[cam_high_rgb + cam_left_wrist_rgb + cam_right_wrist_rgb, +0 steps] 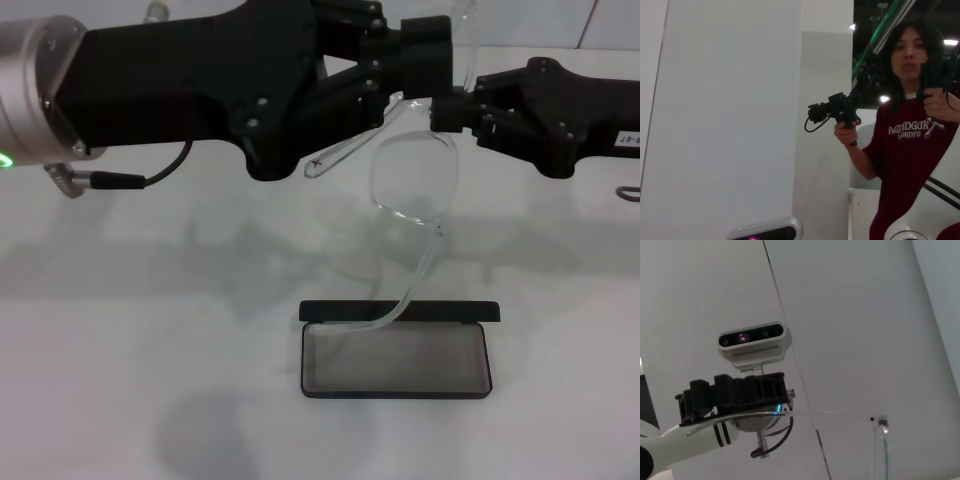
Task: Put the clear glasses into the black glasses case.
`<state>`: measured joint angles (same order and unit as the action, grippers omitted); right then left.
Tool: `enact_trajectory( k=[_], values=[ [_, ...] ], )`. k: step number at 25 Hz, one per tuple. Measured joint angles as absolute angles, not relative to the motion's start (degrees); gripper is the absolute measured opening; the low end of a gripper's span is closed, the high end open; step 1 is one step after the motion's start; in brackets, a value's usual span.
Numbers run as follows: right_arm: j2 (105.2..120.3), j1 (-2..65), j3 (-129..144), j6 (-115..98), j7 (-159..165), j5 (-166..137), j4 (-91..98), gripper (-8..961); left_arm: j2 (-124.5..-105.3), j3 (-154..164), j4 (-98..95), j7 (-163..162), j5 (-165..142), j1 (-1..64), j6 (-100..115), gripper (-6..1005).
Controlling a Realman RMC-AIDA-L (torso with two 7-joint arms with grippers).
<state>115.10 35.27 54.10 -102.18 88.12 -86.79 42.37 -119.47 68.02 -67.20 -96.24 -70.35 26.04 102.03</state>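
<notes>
The clear glasses (pixel 415 170) hang in the air above the middle of the table, held between both arms. My left gripper (pixel 440 55) reaches in from the left and is shut on their upper part. My right gripper (pixel 445 110) comes from the right and is shut on the frame just above the lower lens. One thin temple arm dangles down to the black glasses case (pixel 395 362), which lies open and flat with its grey lining up and its lid (pixel 400 311) at the back. The right wrist view shows the left gripper (pixel 735 395) with a temple arm (pixel 840 413) running past it.
The white table (pixel 150 330) lies around the case. A bit of my right arm's dark cable shows at the far right edge. In the left wrist view, a person (pixel 910 145) stands beyond a white wall panel, holding hand controllers.
</notes>
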Motion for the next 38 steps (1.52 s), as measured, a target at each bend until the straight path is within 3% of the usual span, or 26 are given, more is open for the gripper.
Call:
enact_trajectory(
  k=[38],
  values=[
    [115.74,35.4,54.3,-104.4,88.5,-83.8,42.3,56,-119.75,69.1,-54.4,-88.7,-76.2,30.0,98.6,103]
  ],
)
